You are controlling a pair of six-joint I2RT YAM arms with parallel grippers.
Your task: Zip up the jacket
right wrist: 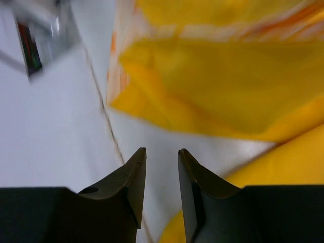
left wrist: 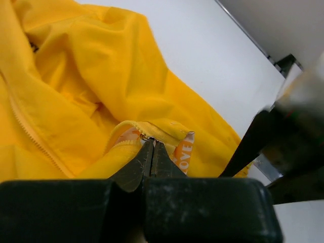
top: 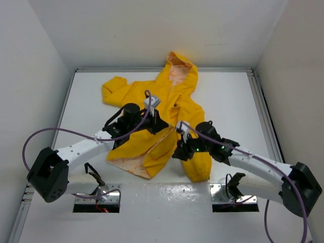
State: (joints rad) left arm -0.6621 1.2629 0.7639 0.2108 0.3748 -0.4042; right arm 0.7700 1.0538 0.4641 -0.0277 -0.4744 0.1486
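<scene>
**One yellow jacket, two pincers**

A single yellow jacket [top: 185, 104] lies open-fronted at the centre of the white tabletop [top: 228, 101]. Its hood points to the top of the overhead view, and orange-printed lining shows on the lower flap. The left pincer [left wrist: 152, 152] is clenched on the jacket's zipper edge, beside one tag [left wrist: 183, 152] with the letters "OVE" in white on orange. The right pincer [right wrist: 162, 172] stands released over bare tabletop near the jacket's edge, grasping nothing.

a: top view?
b: high behind the arms [top: 86, 147], looking down on the whole table [top: 228, 96].
a: the wrists?
b: each looks out past its fingers [left wrist: 135, 169], low and very near the jacket [top: 177, 104]. all three share its lower front.
</scene>
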